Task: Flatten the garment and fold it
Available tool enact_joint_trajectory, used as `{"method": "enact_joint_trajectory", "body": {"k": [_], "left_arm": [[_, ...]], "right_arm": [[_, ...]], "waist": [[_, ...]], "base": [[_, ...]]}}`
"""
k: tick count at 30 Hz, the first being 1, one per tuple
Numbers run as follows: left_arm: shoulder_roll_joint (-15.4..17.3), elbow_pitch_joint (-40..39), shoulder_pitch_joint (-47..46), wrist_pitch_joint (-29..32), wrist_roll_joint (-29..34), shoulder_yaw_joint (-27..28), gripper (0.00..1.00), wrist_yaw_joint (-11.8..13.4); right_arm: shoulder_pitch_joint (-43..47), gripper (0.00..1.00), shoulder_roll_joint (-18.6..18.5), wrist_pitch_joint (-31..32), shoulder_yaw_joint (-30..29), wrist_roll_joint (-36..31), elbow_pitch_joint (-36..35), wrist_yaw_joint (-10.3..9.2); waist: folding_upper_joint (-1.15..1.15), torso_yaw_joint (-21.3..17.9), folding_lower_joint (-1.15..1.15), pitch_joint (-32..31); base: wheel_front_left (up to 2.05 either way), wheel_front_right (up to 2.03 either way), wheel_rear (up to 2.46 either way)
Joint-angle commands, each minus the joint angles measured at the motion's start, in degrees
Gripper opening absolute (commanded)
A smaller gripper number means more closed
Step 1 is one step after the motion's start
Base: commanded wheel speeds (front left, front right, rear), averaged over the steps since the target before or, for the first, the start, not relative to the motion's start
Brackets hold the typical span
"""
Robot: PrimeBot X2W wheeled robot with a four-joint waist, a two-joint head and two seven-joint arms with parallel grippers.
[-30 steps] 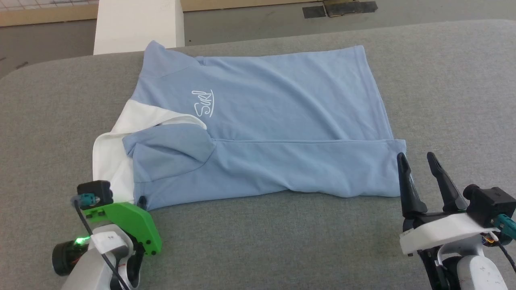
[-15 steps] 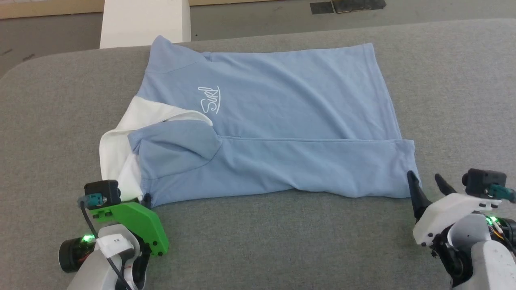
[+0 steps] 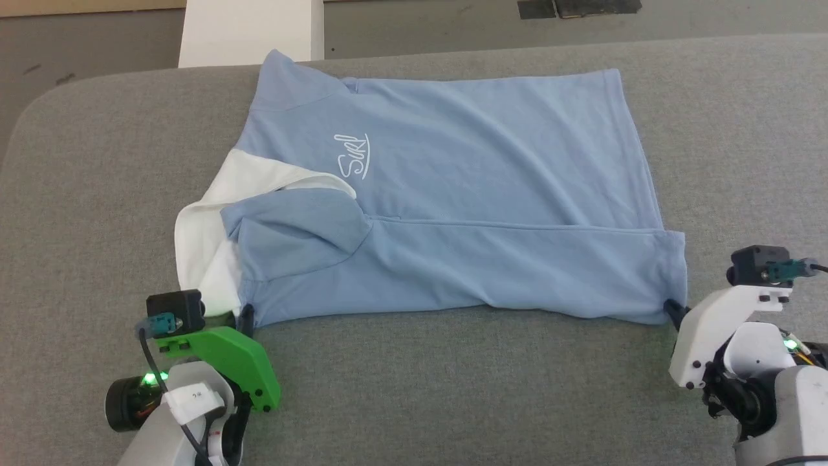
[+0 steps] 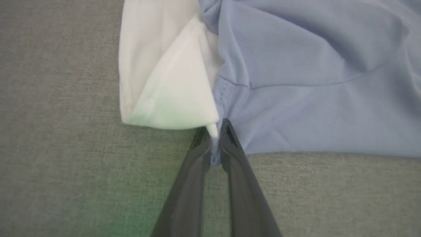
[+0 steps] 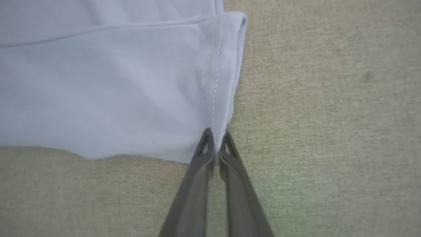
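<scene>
Right gripper [image 3: 673, 310] has dropped from upright, spread fingers beside the hem to a low pinch on the shirt's [image 3: 466, 207] near right corner. The left gripper [image 3: 246, 316] has tightened at the near left corner. The whole head view has also shifted, so the camera moved, not the cloth.

In the right wrist view the right gripper [image 5: 215, 140] has its two fingers pressed together on the stitched hem corner, with a thin fold of blue cloth between the tips. In the left wrist view the left gripper [image 4: 213, 128] is clamped on the shirt's edge just where the white collar [image 4: 164, 82] meets the blue; a sliver of white and blue sits between the tips.

The shirt lies flat on the grey table [image 3: 453, 388], sideways to the robot: collar [image 3: 200, 239] to the left, hem to the right. Its near long side is folded over toward the middle, and a sleeve [image 3: 297, 233] rests on that folded band. Beyond the fold, the white logo [image 3: 352, 155] shows on the chest. The far sleeve reaches the table's far edge. Past that edge stand a white block [image 3: 252, 32] and grey floor [image 3: 84, 45].
</scene>
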Motion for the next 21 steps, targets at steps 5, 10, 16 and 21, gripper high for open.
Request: {"method": "enact_joint_trajectory", "body": {"k": [5, 10, 16, 21], "left_arm": [[0.67, -1.41, 0.95, -4.6, 1.38, 0.48, 0.0, 0.26], [2.04, -7.06, 5.96, -4.66, 2.11, 0.82, 0.0, 2.55], [4.45, -15.42, 13.27, 0.42, 3.17, -0.14, 0.0, 6.56], [4.84, -19.78, 18.88, 5.5, 2.43, -2.41, 0.0, 8.39]], "right_arm": [[2.38, 0.0, -0.02, -2.98, -0.3, -0.55, -5.75, -0.09], [5.64, 0.0, -0.02, -2.24, -1.77, -1.11, -11.41, -0.09], [10.86, 0.0, -0.02, 2.76, -4.54, -1.65, -18.33, -0.09], [15.71, 0.0, -0.02, 7.05, -6.12, -0.82, -20.89, -0.09]], "waist": [[0.0, -0.24, 0.0, -1.9], [0.0, 0.06, 0.0, -3.45], [0.0, 1.12, 0.0, -3.91], [0.0, 1.8, 0.0, -3.62]], "base": [[0.0, 0.0, 0.0], [0.0, 0.0, 0.0], [0.0, 0.0, 0.0], [0.0, 0.0, 0.0]]}}
